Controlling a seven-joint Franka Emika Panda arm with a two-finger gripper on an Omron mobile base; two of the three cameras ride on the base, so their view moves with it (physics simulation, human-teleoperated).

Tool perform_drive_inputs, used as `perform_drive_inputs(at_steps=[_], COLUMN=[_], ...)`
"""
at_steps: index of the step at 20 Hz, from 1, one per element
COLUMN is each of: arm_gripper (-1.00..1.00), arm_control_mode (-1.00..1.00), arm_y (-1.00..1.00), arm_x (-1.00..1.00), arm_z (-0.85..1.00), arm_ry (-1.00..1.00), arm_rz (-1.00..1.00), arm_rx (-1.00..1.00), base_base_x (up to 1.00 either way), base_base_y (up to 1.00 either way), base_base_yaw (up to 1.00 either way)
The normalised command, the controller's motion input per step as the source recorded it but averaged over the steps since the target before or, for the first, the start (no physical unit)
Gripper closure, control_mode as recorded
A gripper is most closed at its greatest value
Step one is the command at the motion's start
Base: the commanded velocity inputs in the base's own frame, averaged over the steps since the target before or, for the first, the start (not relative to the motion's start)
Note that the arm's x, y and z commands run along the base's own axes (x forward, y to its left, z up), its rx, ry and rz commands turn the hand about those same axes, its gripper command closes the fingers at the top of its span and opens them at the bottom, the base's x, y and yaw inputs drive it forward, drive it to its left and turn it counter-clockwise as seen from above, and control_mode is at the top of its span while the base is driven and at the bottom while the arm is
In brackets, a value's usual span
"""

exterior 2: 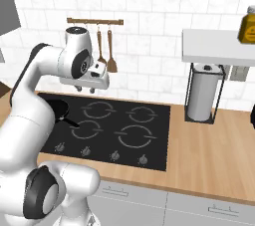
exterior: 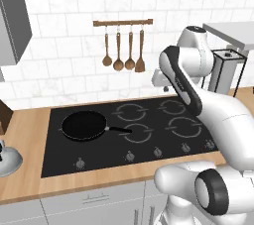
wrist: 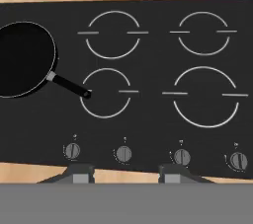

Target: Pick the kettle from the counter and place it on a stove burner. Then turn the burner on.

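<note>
Wood counter; black cooktop; tiled wall

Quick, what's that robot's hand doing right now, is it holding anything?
Hand: open and holding nothing, hovering above the cooktop; its two fingertips stand apart with nothing between them.

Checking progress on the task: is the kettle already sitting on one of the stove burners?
No. The kettle stands on the counter left of the cooktop, whose rings hold none.
</note>
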Motion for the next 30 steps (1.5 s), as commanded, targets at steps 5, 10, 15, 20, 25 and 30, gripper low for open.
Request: perform_drive_inputs(at_steps=[5, 10, 15, 20, 25, 30], arm_gripper=[-1.0, -1.0, -1.0, -1.0, -1.0, -1.0], arm_control_mode=[-1.0, -1.0, -1.0, -1.0, -1.0, -1.0], arm_y=[0.25, 0.78, 1.0, 0.99, 1.0, 1.0], arm_x=[-0.22, -0.43, -0.54, -0.59, -0.5, -0.32], arm_z=[0.0, 0.0, 0.0, 0.05, 0.0, 0.0], arm_ry=[0.0, 0.0, -0.01, -0.1, -0.1, -0.12], arm_rz=[0.0, 0.0, 0.0, 0.0, 0.0, 0.0], arm_rx=[0.0, 0.0, 0.0, 0.0, 0.0, 0.0], base_base_x=[0.0, 0.0, 0.0, 0.0, 0.0, 0.0], base_base_y=[0.0, 0.0, 0.0, 0.0, 0.0, 0.0], base_base_yaw=[0.0, 0.0, 0.0, 0.0, 0.0, 0.0])
